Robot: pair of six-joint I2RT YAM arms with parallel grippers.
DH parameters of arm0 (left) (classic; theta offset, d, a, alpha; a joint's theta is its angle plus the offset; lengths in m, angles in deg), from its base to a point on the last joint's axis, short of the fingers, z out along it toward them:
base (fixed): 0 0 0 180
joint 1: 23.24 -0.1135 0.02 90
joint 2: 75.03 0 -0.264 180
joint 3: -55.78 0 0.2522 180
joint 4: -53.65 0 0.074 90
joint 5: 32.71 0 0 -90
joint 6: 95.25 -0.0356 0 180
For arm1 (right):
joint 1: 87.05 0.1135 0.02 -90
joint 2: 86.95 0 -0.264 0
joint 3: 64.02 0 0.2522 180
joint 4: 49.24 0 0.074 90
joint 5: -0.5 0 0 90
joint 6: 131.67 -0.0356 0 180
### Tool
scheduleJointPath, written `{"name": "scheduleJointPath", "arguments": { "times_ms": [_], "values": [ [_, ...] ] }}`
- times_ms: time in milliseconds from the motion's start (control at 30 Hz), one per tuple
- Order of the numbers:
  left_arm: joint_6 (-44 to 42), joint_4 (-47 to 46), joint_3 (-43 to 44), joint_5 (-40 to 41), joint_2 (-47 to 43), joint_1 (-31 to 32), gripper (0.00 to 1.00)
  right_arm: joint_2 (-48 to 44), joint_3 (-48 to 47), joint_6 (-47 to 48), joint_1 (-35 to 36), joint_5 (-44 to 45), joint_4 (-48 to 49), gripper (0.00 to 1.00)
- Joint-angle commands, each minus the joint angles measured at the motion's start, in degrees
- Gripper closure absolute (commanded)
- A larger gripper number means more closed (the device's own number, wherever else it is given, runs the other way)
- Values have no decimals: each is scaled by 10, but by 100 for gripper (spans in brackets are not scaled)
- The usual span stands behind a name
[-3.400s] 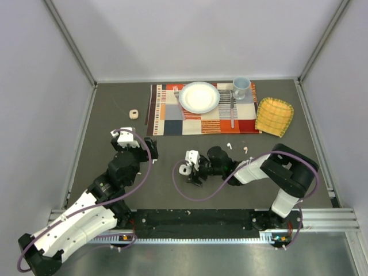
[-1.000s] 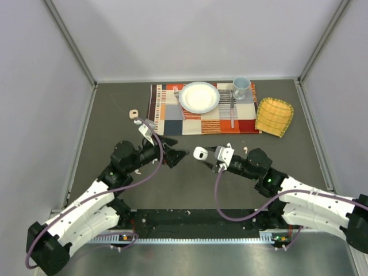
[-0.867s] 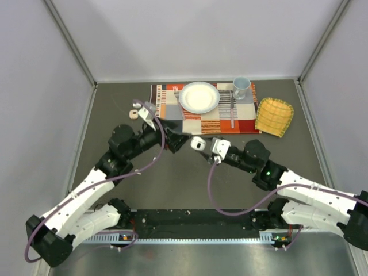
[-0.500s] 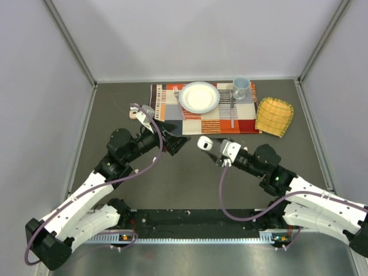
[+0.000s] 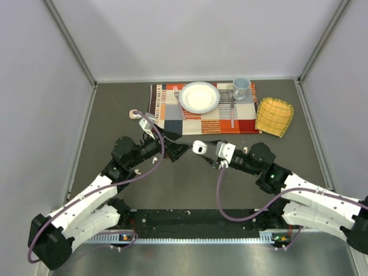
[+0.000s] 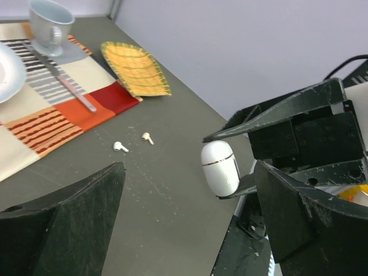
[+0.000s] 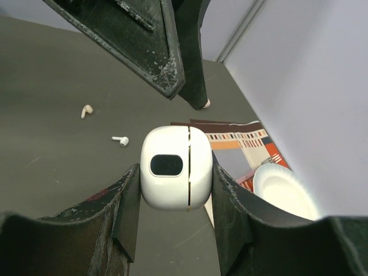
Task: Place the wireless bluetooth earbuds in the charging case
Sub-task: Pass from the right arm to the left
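The white charging case (image 7: 176,167) is lifted off the table, lid closed, with my right gripper (image 7: 175,173) shut on its two sides. From above, the case (image 5: 198,146) sits at mid-table in the right gripper (image 5: 202,149). My left gripper (image 5: 180,150) is open, its tips just left of the case and apart from it. In the left wrist view the case (image 6: 220,168) hangs ahead of the wide left gripper (image 6: 190,221). Four earbuds lie on the table, two white (image 6: 119,146) and two beige (image 6: 147,137). The right wrist view shows two of them, one white and one beige.
A checked placemat (image 5: 172,118) at the back carries a white plate (image 5: 199,96), fork, knife (image 5: 232,112) and blue mug (image 5: 241,87). A yellow woven dish (image 5: 274,117) lies to its right. A small beige item (image 5: 133,114) sits left of the mat. Grey walls enclose the table.
Both arms have shifted. The right gripper with the case moved well up. The left gripper's tips moved up and closer to the case. The right gripper has closed on the case; the left is still open.
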Motion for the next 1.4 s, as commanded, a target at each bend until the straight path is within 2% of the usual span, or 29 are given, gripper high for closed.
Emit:
{"name": "scheduleJointPath", "arguments": {
  "times_ms": [0,67,167,367,467,700,867,1167,1367],
  "values": [
    [43,-114,5,-65,23,-2,2,4,-9,-5,2,-12,62,100],
    [72,-171,-12,-75,29,-2,3,2,-2,-2,5,-7,72,100],
    [94,-191,-14,-105,45,-2,6,-5,13,-5,7,-2,80,100],
    [107,-163,11,-164,91,-2,19,-19,29,-4,11,-1,89,100],
    [108,-152,25,-186,112,-2,22,-25,28,3,14,-1,76,100],
    [92,-102,50,-191,126,7,27,-30,31,20,23,9,55,100],
    [86,-87,60,-191,138,17,35,-31,34,30,33,24,54,100],
    [57,-27,77,-173,144,27,40,-28,43,46,38,53,78,100],
    [50,-19,84,-172,151,30,56,-18,49,46,39,52,96,100]
  ]
}}
